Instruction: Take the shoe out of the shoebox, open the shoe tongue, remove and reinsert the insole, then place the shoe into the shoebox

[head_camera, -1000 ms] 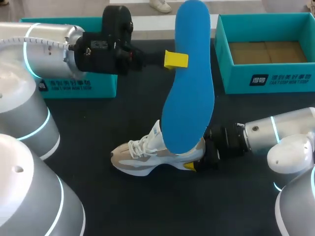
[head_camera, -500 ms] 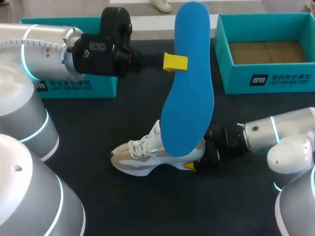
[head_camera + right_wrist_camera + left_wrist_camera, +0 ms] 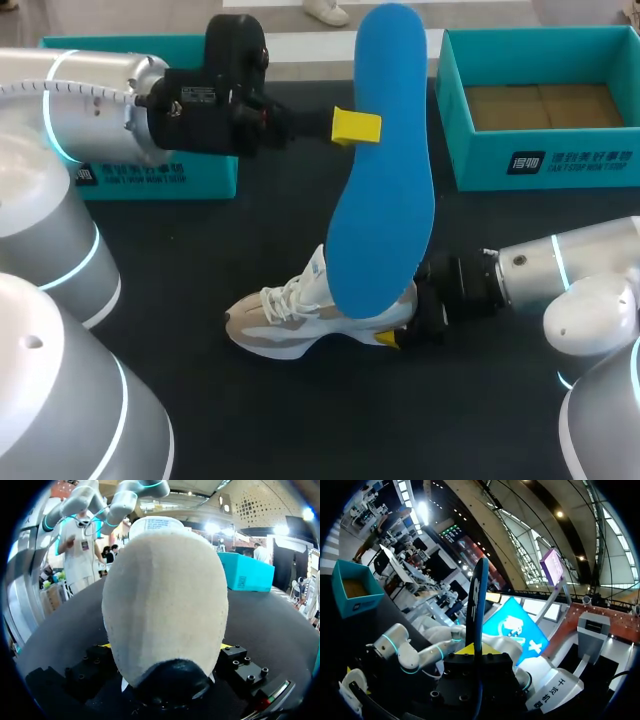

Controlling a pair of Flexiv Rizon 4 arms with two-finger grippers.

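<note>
Black table [image 3: 250, 420] holds the shoe [image 3: 290, 320]; its heel looks pinched in the right claw [image 3: 395, 335]. Up high, the left claw [image 3: 365, 125] pinches the insole [image 3: 385, 200]; it is floppy and could bend and miss the shoe.

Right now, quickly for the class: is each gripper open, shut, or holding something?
Left gripper: shut on the blue insole, held upright.
Right gripper: shut on the sneaker, at its heel.

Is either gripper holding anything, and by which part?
The left gripper pinches the blue insole by its long edge, toward the narrower end. The right gripper clamps the shoe at its heel.
</note>
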